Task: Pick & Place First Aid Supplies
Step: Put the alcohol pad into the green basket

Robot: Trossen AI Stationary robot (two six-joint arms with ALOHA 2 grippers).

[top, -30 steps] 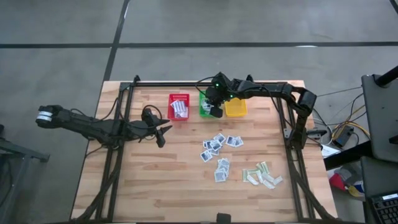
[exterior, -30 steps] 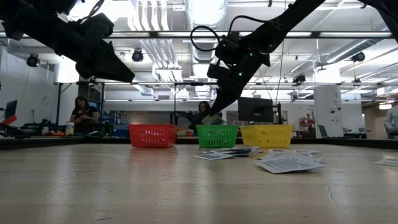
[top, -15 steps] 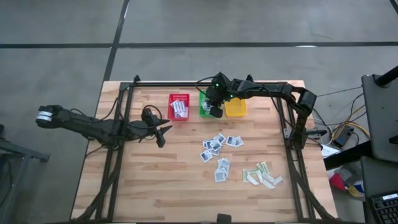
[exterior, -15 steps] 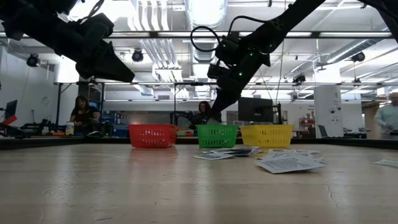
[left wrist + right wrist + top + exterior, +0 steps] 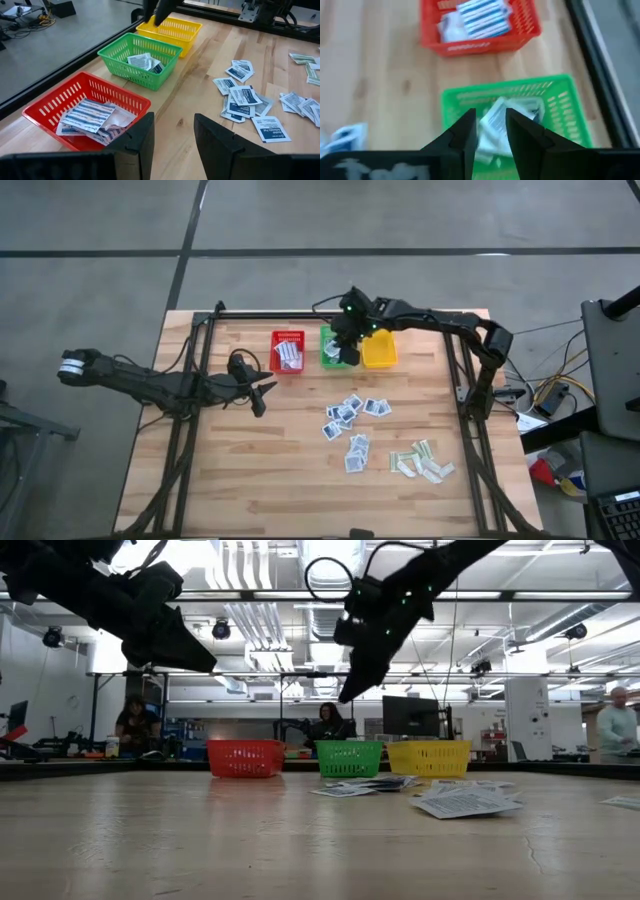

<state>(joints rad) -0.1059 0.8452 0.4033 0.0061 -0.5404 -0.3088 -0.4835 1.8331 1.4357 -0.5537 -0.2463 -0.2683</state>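
Note:
My right gripper (image 5: 489, 131) hangs open above the green basket (image 5: 555, 100), with nothing between its fingers; in the low view its tip (image 5: 346, 696) is well above the basket's rim. Small white-blue packets (image 5: 495, 120) lie inside that basket. Oblong blue-striped packets (image 5: 87, 116) lie in the red basket (image 5: 288, 352). Several square white-blue packets (image 5: 350, 418) and pale green-beige strips (image 5: 422, 462) lie flat on the table. My left gripper (image 5: 173, 140) waits open above the table's left part (image 5: 262, 394), clear of everything.
The yellow basket (image 5: 380, 354) stands right of the green one, in a row near the far edge. A dark frame rail (image 5: 300, 313) runs along the far edge, and arm supports stand at both sides. Bare wood lies between the left gripper and the loose packets.
My right gripper has risen straight up from the green basket. A packet that hung at its fingertips just above the basket's rim a second ago is no longer there.

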